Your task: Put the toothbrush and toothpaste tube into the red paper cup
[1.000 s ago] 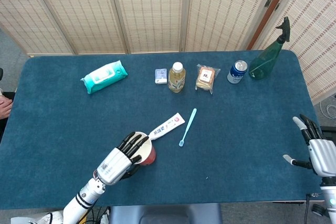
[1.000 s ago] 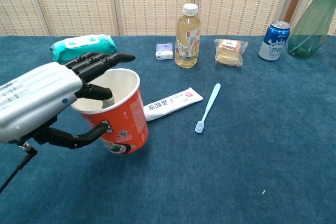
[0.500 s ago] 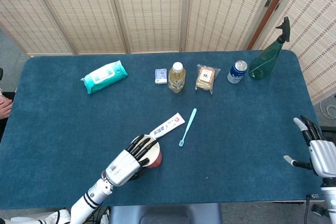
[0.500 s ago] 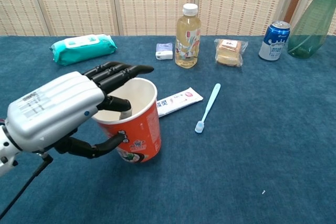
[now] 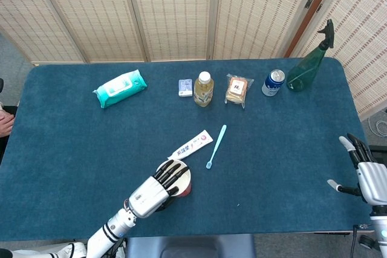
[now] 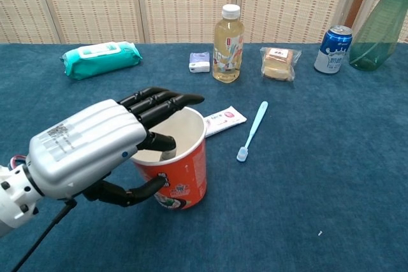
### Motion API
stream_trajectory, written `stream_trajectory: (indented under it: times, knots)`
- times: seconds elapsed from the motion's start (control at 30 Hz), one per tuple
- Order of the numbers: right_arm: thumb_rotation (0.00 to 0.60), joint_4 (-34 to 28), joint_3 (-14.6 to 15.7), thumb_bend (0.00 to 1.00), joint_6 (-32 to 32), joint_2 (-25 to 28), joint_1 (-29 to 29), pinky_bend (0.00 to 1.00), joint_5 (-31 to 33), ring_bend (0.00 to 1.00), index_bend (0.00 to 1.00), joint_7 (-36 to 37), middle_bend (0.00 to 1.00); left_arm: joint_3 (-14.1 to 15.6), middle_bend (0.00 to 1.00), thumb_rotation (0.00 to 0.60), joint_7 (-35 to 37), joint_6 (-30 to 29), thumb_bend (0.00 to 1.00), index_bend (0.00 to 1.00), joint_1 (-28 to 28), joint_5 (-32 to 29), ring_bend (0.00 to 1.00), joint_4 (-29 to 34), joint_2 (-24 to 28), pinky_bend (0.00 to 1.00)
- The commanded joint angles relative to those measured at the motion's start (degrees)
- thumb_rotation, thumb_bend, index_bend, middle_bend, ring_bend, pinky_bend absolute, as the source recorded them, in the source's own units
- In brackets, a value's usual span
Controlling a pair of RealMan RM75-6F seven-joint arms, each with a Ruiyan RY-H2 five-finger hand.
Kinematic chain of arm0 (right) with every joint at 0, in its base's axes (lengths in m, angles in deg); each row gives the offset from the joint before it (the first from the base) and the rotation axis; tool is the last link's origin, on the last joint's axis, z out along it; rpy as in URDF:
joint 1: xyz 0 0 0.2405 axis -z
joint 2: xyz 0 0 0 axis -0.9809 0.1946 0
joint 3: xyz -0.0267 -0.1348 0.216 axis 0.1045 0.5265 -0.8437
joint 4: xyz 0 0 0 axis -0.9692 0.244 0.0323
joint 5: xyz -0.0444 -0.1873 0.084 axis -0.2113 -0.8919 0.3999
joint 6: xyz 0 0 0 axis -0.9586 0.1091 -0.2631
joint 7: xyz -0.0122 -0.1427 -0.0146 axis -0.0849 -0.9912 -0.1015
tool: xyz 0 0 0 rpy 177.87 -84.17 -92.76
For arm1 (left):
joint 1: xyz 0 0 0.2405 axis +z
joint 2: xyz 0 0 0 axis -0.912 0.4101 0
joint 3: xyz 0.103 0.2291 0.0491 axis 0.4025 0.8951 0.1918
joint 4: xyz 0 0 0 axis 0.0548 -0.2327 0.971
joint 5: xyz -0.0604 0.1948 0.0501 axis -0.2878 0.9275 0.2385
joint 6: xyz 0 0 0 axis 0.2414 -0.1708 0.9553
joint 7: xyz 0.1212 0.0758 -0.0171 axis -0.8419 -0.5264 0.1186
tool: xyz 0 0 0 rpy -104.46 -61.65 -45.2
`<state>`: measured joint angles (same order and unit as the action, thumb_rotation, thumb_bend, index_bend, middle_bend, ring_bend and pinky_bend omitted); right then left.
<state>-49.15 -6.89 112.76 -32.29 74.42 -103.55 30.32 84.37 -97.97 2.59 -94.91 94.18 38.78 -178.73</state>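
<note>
My left hand (image 6: 95,148) grips the red paper cup (image 6: 182,173) near the table's front edge, fingers over its rim and thumb against its side; in the head view the left hand (image 5: 156,190) covers most of the red cup (image 5: 184,187). Just behind the cup lies the white toothpaste tube (image 6: 223,119), partly hidden by its rim; the tube (image 5: 191,145) is seen whole from above. The light blue toothbrush (image 6: 253,129) lies to the right of the tube, head toward me, also toothbrush (image 5: 216,145). My right hand (image 5: 363,170) hovers open at the table's right edge.
Along the far side stand a teal wipes pack (image 5: 120,88), a small white box (image 5: 185,87), a yellow drink bottle (image 5: 203,89), a wrapped snack (image 5: 238,90), a blue can (image 5: 273,82) and a green spray bottle (image 5: 308,67).
My left hand has carried the red cup to the right, closer to the toothbrush and in front of the tube's end. The right hand has barely shifted.
</note>
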Motion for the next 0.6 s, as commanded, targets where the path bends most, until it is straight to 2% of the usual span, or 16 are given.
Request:
stream_trajectory:
  times: [0.03,0.17,0.47,0.6]
  knots:
    - [0.6,0.06,0.03,0.0,-0.01,-0.06,0.02,0.33,-0.03,0.0,0.0,0.05,0.0,0.19,0.0,0.6,-0.75,0.63,0.53,0.4,0.09,-0.5,0.0,0.93,0.37,0.0]
    - [0.6,0.14,0.07,0.0,-0.12,-0.14,0.02,0.33,-0.03,0.0,0.0,0.14,0.0,0.26,0.0,0.6,-1.59,1.01,0.53,0.25,0.14,-0.85,0.0,1.76,0.61,0.0]
    - [0.6,0.25,0.04,0.0,-0.2,-0.16,0.05,0.33,0.03,0.0,0.0,0.36,0.0,0.81,0.0,0.6,-2.1,0.9,0.53,0.07,0.34,-0.66,0.0,3.12,1.02,0.0]
    - [0.6,0.21,0.01,0.0,-0.08,-0.1,0.07,0.33,-0.04,0.0,0.0,0.46,0.0,1.06,0.0,0.6,-3.09,0.93,0.53,0.04,0.75,-1.0,0.0,5.18,2.45,0.0]
